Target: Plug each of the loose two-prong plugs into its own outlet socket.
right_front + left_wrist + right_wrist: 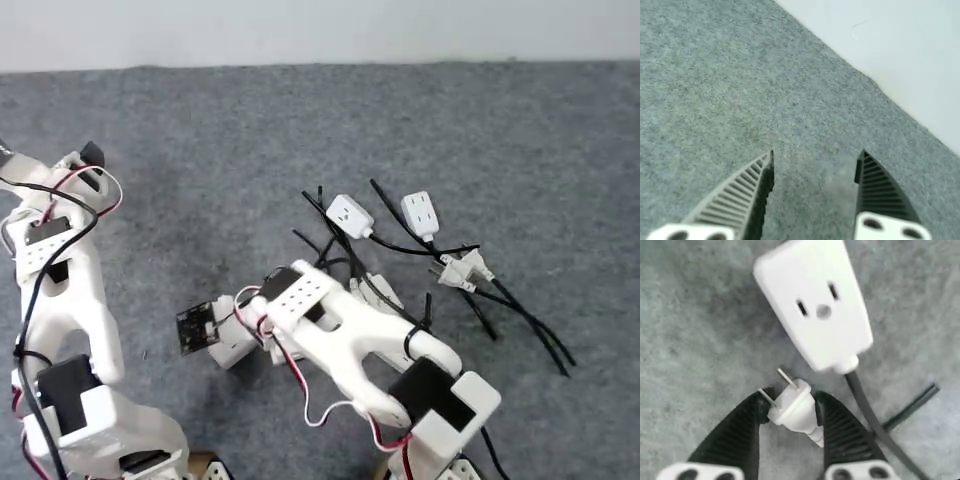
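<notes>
My right gripper (790,401) is shut on a white two-prong plug (791,412), gripping its body between the black fingers (742,430). The prongs point to the left of a white outlet socket (815,305) lying face up a short way ahead, apart from it. From above, two white sockets (348,215) (420,212) lie on black cords mid-table, and another loose white plug (462,270) rests to their right. The right arm (330,325) hangs over the cords below the sockets. My left gripper (816,157) stands open over bare carpet at the far left (88,156), holding nothing.
Grey carpet (200,150) covers the table up to a pale wall (320,30) at the back. Black cords (520,320) trail from the sockets toward the front right. A cord (875,425) runs from the socket beside the right finger.
</notes>
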You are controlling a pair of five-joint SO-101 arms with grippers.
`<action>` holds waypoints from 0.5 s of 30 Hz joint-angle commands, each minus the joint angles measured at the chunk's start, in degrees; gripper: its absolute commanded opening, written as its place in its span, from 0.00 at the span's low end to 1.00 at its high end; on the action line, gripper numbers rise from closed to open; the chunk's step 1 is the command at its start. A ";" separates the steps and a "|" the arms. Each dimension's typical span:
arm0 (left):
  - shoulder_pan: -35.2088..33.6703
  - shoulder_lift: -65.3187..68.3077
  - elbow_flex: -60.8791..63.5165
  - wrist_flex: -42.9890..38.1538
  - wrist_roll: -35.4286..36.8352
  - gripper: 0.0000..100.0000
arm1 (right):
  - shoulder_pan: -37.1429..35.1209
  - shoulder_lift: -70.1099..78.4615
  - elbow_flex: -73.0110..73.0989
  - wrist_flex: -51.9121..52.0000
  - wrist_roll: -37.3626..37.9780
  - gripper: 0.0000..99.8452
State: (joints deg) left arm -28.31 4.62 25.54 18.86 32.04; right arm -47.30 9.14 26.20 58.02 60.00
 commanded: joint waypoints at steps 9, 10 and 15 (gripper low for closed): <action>3.87 -0.53 -3.38 2.73 -3.60 0.27 | 9.98 -18.68 -3.87 4.88 -0.44 0.01; 4.04 -0.53 -3.56 2.90 -3.69 0.27 | 10.95 -20.79 -4.22 5.23 -1.14 0.01; 6.24 -0.53 -3.65 3.16 -7.03 0.27 | 15.34 -31.16 -8.09 6.73 -6.77 0.01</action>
State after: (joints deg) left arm -23.65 5.05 25.45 21.67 27.03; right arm -34.64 -14.59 23.03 63.56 56.48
